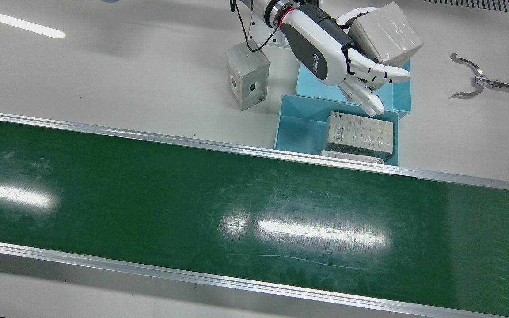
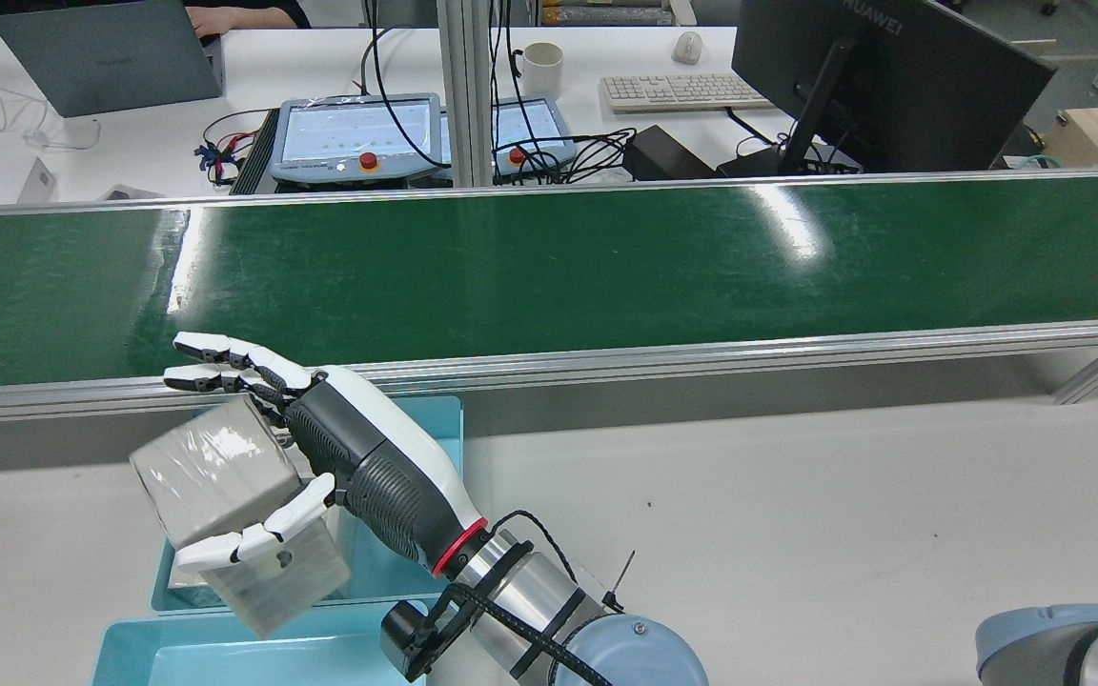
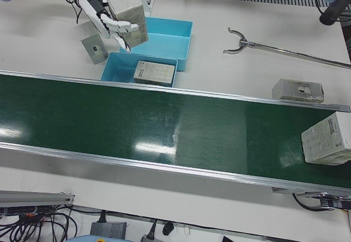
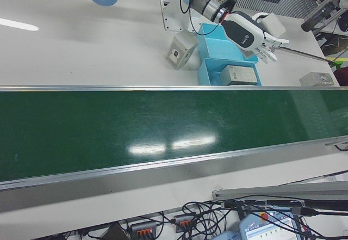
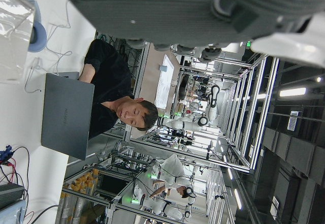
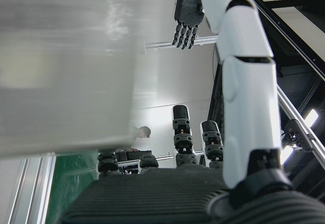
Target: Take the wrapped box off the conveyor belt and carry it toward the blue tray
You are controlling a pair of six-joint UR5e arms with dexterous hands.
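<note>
My right hand (image 1: 325, 48) is shut on the wrapped box (image 1: 387, 33), a grey box in clear film. It holds the box in the air above the near blue tray. The rear view shows the hand (image 2: 358, 467) with fingers over the box (image 2: 215, 467) and thumb under it. The right hand view shows the box (image 6: 66, 66) against the palm. The near blue tray (image 1: 287, 119) by the belt holds a labelled box (image 1: 360, 134). My left hand (image 5: 177, 10) shows only in the two hand views and holds nothing.
The green conveyor belt (image 1: 192, 198) runs across the table. Another wrapped box (image 3: 329, 138) lies on its far right end. A grey block (image 1: 248, 77) stands left of the trays. A metal claw tool (image 1: 475, 79) and a second block (image 3: 299, 90) lie to the right.
</note>
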